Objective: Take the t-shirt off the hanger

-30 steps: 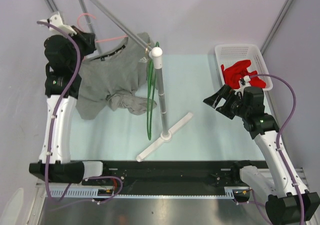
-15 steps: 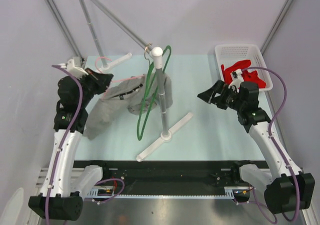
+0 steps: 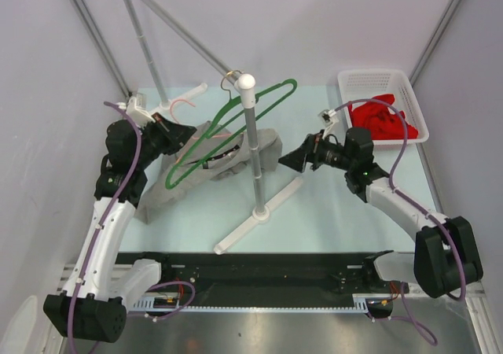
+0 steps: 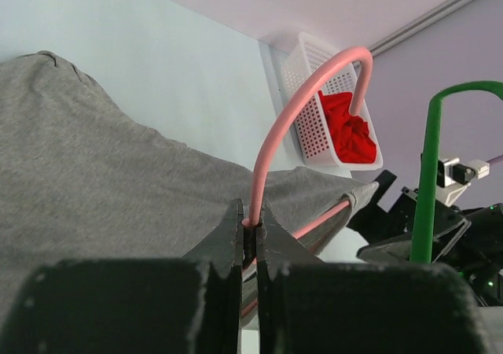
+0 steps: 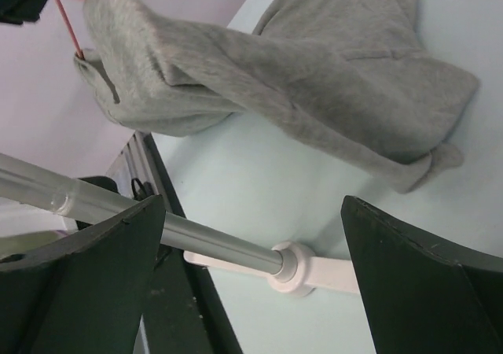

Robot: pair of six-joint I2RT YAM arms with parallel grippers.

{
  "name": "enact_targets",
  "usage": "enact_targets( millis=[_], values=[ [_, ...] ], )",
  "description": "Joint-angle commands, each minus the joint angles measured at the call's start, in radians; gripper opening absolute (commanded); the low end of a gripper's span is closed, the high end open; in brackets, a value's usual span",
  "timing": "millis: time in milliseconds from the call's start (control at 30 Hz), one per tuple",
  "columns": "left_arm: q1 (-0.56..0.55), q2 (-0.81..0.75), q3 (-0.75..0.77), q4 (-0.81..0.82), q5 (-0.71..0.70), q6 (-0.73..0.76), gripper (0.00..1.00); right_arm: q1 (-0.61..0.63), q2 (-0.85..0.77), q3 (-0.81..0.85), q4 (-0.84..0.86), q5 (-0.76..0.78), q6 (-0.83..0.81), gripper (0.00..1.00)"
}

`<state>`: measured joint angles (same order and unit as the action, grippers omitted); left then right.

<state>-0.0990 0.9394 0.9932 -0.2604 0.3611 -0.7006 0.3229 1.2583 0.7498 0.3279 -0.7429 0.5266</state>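
Pink hanger (image 4: pixel 266 159) pinched by raised left gripper (image 4: pixel 250 220) — right gripper (image 3: pixel 291 160) outstretched, agape

Links: the left arm (image 3: pixel 100 232) and the right arm (image 3: pixel 397 204) had smooth white shells on their long segments.
Joints: chunky black housings.
Cables: a purple cable (image 3: pixel 138 143) looped loosely along each arm.
End effectors: the left end effector (image 4: pixel 251 216) and the right end effector (image 3: pixel 289 160) had matte black, wedge-shaped fingers.
Bases: black blocks (image 3: pixel 85 315) at the near edge.
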Motion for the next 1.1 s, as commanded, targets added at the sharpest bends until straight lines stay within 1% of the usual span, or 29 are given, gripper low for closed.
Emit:
enact_targets(
  millis=[0, 33, 67, 133, 233, 333, 367, 400, 433, 467, 533, 567, 600, 633, 700, 733, 933, 967, 1067],
  values=[
    [-0.005, -0.024, 0.033, 0.027, 0.044, -0.014, 0.0, 0.079, 0.032, 0.02, 0.1, 0.086, -0.189, 0.99],
    [-0.005, -0.025, 0.039, 0.018, 0.044, -0.008, 0.0, 0.108, 0.033, 0.025, 0.091, 0.124, -0.226, 0.99],
    [-0.005, -0.027, 0.041, 0.007, 0.045, -0.004, 0.0, 0.12, 0.036, 0.025, 0.088, 0.208, -0.284, 0.99],
    [-0.005, -0.031, 0.041, 0.003, 0.047, 0.003, 0.0, 0.13, 0.044, 0.013, 0.138, 0.276, -0.295, 0.99],
    [-0.005, -0.036, 0.038, -0.008, 0.047, 0.006, 0.0, 0.122, 0.091, 0.011, 0.22, 0.248, -0.26, 0.98],
    [-0.005, -0.039, 0.033, -0.003, 0.047, 0.006, 0.0, 0.14, 0.162, 0.078, 0.203, 0.156, -0.223, 0.81],
    [-0.005, -0.039, 0.033, -0.003, 0.045, 0.006, 0.0, 0.162, 0.171, 0.091, 0.195, 0.139, -0.221, 0.7],
    [-0.005, -0.039, 0.033, -0.003, 0.047, 0.006, 0.0, 0.172, 0.177, 0.095, 0.198, 0.137, -0.223, 0.63],
    [-0.005, -0.039, 0.033, -0.003, 0.045, 0.006, 0.0, 0.18, 0.178, 0.092, 0.201, 0.143, -0.221, 0.57],
    [-0.005, -0.037, 0.033, -0.003, 0.045, 0.006, 0.0, 0.191, 0.174, 0.086, 0.204, 0.167, -0.214, 0.48],
    [-0.005, -0.039, 0.035, -0.005, 0.038, 0.007, 0.0, 0.192, 0.155, 0.062, 0.229, 0.178, -0.18, 0.36],
    [-0.005, -0.042, 0.035, -0.008, 0.036, 0.01, 0.0, 0.192, 0.145, 0.053, 0.235, 0.215, -0.171, 0.23],
    [-0.005, -0.039, 0.035, -0.007, 0.033, 0.012, 0.0, 0.192, 0.135, 0.036, 0.231, 0.238, -0.153, 0.19],
    [-0.005, -0.042, 0.035, -0.01, 0.029, 0.012, 0.0, 0.188, 0.107, 0.028, 0.227, 0.252, -0.145, 0.09],
    [-0.005, -0.044, 0.03, -0.01, 0.021, 0.013, 0.0, 0.188, 0.078, 0.011, 0.209, 0.318, -0.131, 0.0],
    [-0.005, -0.048, 0.025, -0.002, 0.012, 0.013, 0.0, 0.188, 0.05, 0.007, 0.197, 0.364, -0.119, 0.0],
    [-0.005, -0.063, -0.008, 0.018, -0.019, 0.006, 0.0, 0.173, -0.037, -0.027, 0.129, 0.488, -0.028, 0.0],
    [-0.005, -0.067, -0.013, 0.021, -0.027, 0.004, 0.0, 0.171, -0.063, -0.027, 0.088, 0.516, -0.011, 0.0],
    [-0.005, -0.076, -0.031, 0.032, -0.06, 0.001, 0.0, 0.14, -0.12, -0.041, 0.007, 0.611, 0.107, 0.0]
  ],
)
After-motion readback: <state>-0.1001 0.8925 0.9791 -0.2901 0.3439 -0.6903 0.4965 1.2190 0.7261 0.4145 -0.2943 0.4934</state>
